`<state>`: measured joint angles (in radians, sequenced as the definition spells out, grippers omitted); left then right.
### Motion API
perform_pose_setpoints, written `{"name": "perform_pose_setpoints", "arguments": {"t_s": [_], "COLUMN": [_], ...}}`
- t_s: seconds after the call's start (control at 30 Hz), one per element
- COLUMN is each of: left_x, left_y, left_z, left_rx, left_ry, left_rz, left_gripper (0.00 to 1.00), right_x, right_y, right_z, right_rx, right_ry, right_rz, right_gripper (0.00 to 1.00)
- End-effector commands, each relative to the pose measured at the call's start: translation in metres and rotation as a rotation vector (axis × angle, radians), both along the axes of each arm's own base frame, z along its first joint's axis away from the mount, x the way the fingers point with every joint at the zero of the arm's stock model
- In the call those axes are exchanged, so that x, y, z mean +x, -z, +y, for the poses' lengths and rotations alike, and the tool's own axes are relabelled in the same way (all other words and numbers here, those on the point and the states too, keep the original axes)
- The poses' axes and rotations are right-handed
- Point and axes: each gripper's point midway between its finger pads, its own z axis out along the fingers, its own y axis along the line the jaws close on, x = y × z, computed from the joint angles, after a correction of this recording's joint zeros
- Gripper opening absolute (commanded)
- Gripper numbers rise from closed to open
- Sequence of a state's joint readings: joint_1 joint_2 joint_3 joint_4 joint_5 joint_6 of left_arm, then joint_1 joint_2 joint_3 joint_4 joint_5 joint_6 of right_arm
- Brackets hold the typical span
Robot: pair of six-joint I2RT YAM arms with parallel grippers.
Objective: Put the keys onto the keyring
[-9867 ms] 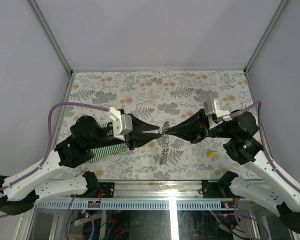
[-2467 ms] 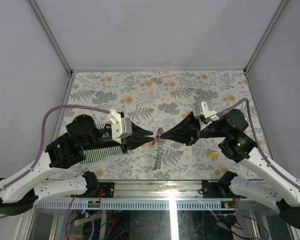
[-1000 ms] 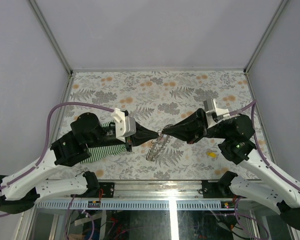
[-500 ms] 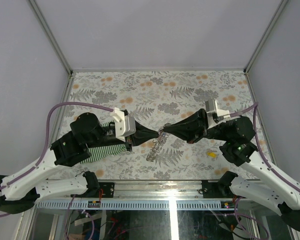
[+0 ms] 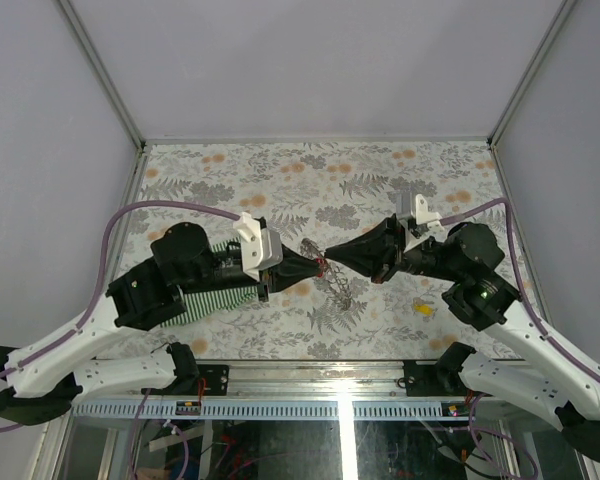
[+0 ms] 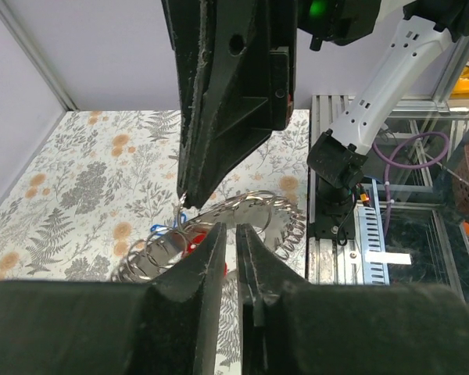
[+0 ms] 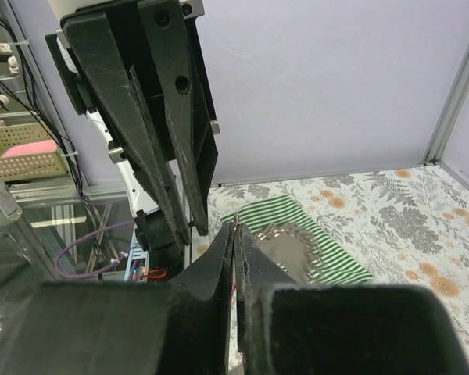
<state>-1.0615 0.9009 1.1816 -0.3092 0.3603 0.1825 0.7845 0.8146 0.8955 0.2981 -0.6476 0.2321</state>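
I am pinching the keyring [image 5: 338, 283] in my right gripper [image 5: 327, 256], jaws pressed together on its wire, so it is draping open over the middle of the table [image 5: 280, 170]. My left gripper [image 5: 311, 268] is meeting it tip to tip, jaws parted by a slit and apparently empty, with a red key [image 6: 191, 248] at the ring, presumably just threaded.

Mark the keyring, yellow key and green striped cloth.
keyring [image 5: 340, 287]: top view, its toothed trailing stretch.
yellow key [image 5: 421, 310]: top view, middle of the tag.
green striped cloth [image 5: 215, 297]: top view, bare stripes at its near edge.
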Motion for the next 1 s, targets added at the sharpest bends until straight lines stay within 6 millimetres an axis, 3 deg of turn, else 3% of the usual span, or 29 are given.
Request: {"name": "perform_pose_setpoints", "arguments": {"t_s": [0.0, 0.2, 0.37, 0.53, 0.73, 0.97], "left_x": [0.006, 0.018, 0.035, 0.062, 0.119, 0.163], "left_y": [-0.021, -0.014, -0.002, 0.019, 0.07, 0.111], "left_z": [0.008, 0.007, 0.001, -0.003, 0.016, 0.056], "left_rx": [-0.041, -0.046, -0.041, -0.004, 0.06, 0.083], "left_ry": [-0.055, -0.129, -0.207, -0.283, -0.385, -0.613], "left_rz": [-0.04, 0.013, 0.062, 0.15, 0.382, 0.527], "left_gripper": [0.13, 0.33, 0.44, 0.54, 0.74, 0.94], "right_x": [-0.009, 0.002, 0.016, 0.033, 0.062, 0.077], "right_y": [-0.031, -0.017, -0.001, 0.03, 0.095, 0.137], "right_z": [-0.009, -0.015, -0.023, -0.032, -0.041, -0.05], "right_rx": [0.048, -0.035, -0.12, -0.26, -0.446, -0.565], "right_ry": [0.006, 0.084, 0.177, 0.268, 0.393, 0.48], "right_rz": [-0.094, -0.09, -0.083, -0.058, 0.003, 0.109], "right_gripper": [0.0, 0.0, 0.0, 0.0, 0.0, 0.0]}}
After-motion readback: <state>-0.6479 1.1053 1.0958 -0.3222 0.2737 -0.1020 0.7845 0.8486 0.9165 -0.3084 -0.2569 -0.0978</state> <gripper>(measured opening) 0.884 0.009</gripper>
